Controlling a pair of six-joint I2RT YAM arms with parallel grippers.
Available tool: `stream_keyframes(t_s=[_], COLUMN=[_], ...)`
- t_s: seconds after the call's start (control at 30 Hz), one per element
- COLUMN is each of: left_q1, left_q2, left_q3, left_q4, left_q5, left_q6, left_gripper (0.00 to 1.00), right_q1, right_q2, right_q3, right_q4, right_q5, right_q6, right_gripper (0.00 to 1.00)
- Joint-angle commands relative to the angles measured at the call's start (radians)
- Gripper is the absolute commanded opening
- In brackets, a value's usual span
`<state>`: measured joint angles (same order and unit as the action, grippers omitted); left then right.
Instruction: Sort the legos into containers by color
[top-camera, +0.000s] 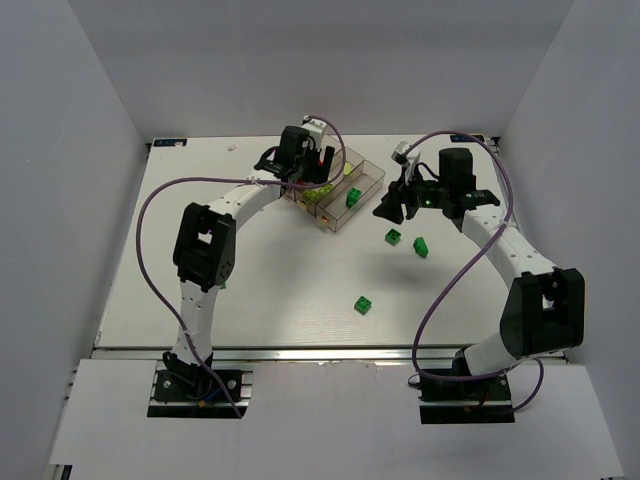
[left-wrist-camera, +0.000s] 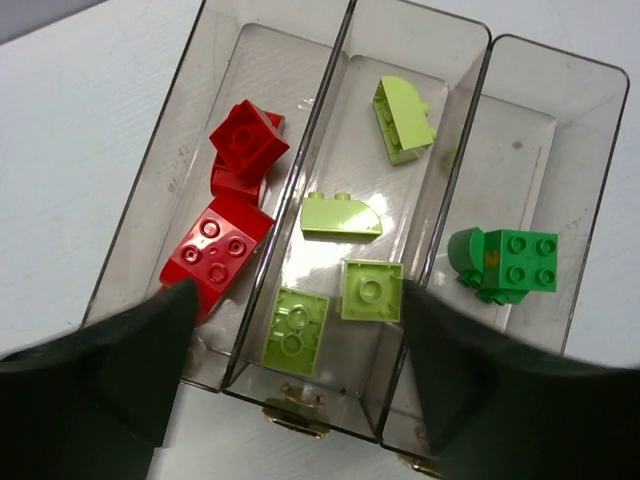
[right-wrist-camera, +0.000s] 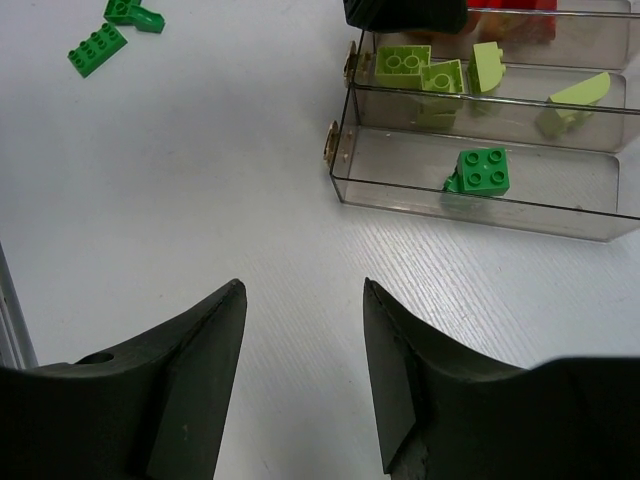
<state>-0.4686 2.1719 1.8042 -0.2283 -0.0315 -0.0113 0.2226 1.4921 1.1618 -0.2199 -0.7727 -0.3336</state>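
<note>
The containers (top-camera: 372, 176) are joined clear smoky trays at the table's far middle. In the left wrist view (left-wrist-camera: 345, 60), red legos (left-wrist-camera: 222, 245) fill the left compartment. Pale yellow-green legos (left-wrist-camera: 340, 215) lie in the middle one. Dark green legos lie in the right one. My left gripper (left-wrist-camera: 298, 295) hangs open and empty over the trays' near end (top-camera: 310, 168). My right gripper (right-wrist-camera: 302, 285) is open and empty over bare table, right of the trays (top-camera: 393, 207). Several dark green legos (top-camera: 393, 236) (top-camera: 421, 246) (top-camera: 363, 304) lie loose on the table.
In the right wrist view the trays (right-wrist-camera: 345, 150) stand at the upper right, and two loose dark green legos (right-wrist-camera: 97, 48) lie at the upper left. White walls enclose the table on three sides. The purple cables (top-camera: 150, 215) loop beside both arms.
</note>
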Motion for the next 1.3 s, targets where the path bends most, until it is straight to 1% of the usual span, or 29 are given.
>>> stream_keyframes(t_s=[0.0,0.17,0.27,0.3,0.33,0.37,0.4,0.43,0.47,0.53,0.57,0.63,0.73,0.77,0.83,0.9,0.97,1.0,1.1,1.27], left_q1=[-0.004,-0.004,-0.002,-0.002,-0.002,-0.001,0.001,0.004,0.011,0.021,0.027,0.028,0.030,0.030,0.030,0.030,0.030,0.030,0.030,0.030], left_q2=[-0.058,-0.121,-0.227,-0.300,-0.340,-0.381,-0.424,-0.507,-0.546,-0.647,-0.676,-0.727,-0.826,-0.880,-0.935,-1.010,-1.055,-1.092,-1.130,-1.169], left_q3=[-0.025,-0.035,-0.129,-0.210,-0.254,-0.300,-0.345,-0.438,-0.483,-0.589,-0.617,-0.663,-0.764,-0.819,-0.874,-0.948,-1.014,-1.035,-1.092,-1.106], left_q4=[0.041,0.027,0.050,0.067,0.072,0.075,0.075,0.084,0.092,0.086,0.077,0.037,0.012,0.011,0.020,0.027,0.037,0.041,0.047,0.011], left_q5=[-0.015,-0.038,-0.085,-0.102,-0.129,-0.192,-0.208,-0.205,-0.173,-0.144,-0.130,-0.102,-0.084,-0.085,-0.093,-0.102,-0.114,-0.122,-0.139,-0.157], left_q6=[-0.018,-0.056,-0.131,-0.159,-0.236,-0.281,-0.318,-0.367,-0.392,-0.459,-0.479,-0.536,-0.599,-0.617,-0.660,-0.690,-0.728,-0.739,-0.769,-0.779], left_gripper=[0.98,0.98,0.98,0.98,0.98,0.98,0.98,0.98,0.98,0.98,0.98,0.98,0.98,0.98,0.98,0.98,0.98,0.98,0.98,0.98], right_q1=[-0.006,-0.005,-0.006,-0.005,-0.005,-0.006,-0.006,-0.006,-0.006,-0.006,-0.005,-0.005,-0.003,-0.005,-0.003,-0.002,-0.002,0.001,0.009,0.021], right_q2=[0.003,0.011,0.030,0.039,0.062,0.077,0.092,0.123,0.135,0.152,0.164,0.178,0.215,0.227,0.269,0.302,0.338,0.347,0.381,0.434], right_q3=[-0.008,-0.005,0.001,0.007,0.028,0.044,0.061,0.090,0.098,0.104,0.107,0.114,0.150,0.157,0.171,0.190,0.197,0.199,0.214,0.248], right_q4=[-0.001,-0.009,-0.019,-0.028,-0.070,-0.099,-0.131,-0.185,-0.196,-0.205,-0.205,-0.222,-0.272,-0.282,-0.297,-0.323,-0.334,-0.332,-0.328,-0.329], right_q5=[0.012,0.061,0.154,0.183,0.211,0.261,0.286,0.308,0.364,0.421,0.461,0.460,0.446,0.450,0.469,0.486,0.486,0.487,0.503,0.515], right_q6=[-0.019,-0.015,0.007,0.007,0.005,-0.007,-0.019,-0.037,-0.038,-0.032,-0.036,-0.067,-0.097,-0.104,-0.110,-0.119,-0.128,-0.131,-0.154,-0.168], right_gripper=[0.56,0.57,0.62,0.65,0.68,0.72,0.82,0.88,0.89,0.89,0.89,0.89,0.89,0.89,0.87,0.80,0.77,0.76,0.74,0.72])
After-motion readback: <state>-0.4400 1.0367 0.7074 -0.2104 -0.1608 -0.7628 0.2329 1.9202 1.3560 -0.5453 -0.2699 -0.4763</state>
